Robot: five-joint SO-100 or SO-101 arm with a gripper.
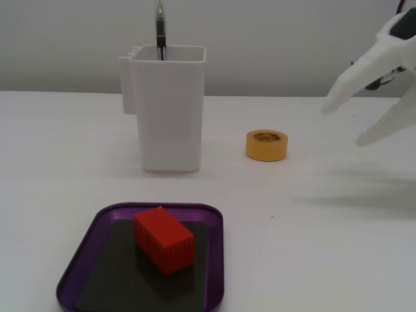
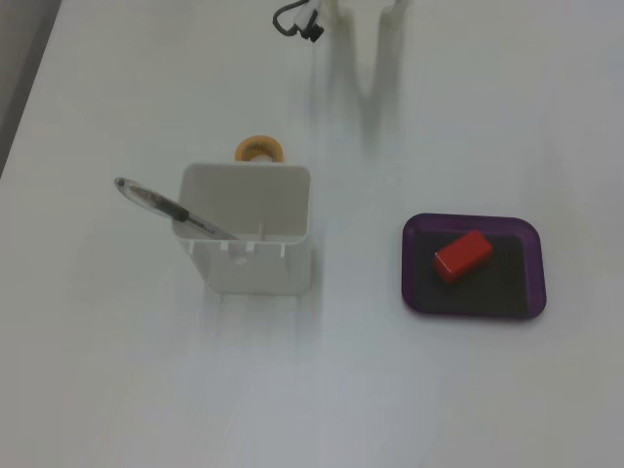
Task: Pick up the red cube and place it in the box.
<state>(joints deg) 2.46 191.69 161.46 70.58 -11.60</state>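
A white table (image 1: 338, 260) filled both fixed views. Toward the upper left of a fixed view stood a tall white container (image 1: 168, 107) with a pen (image 1: 160, 29) sticking out of it. At the lower left lay the box (image 1: 88, 260), and the red cube (image 1: 164, 238) rested inside it on the dark floor. The gripper (image 1: 348, 123) hung at the right edge, fingers spread and holding nothing. A yellow tape roll (image 1: 266, 145) sat near centre.
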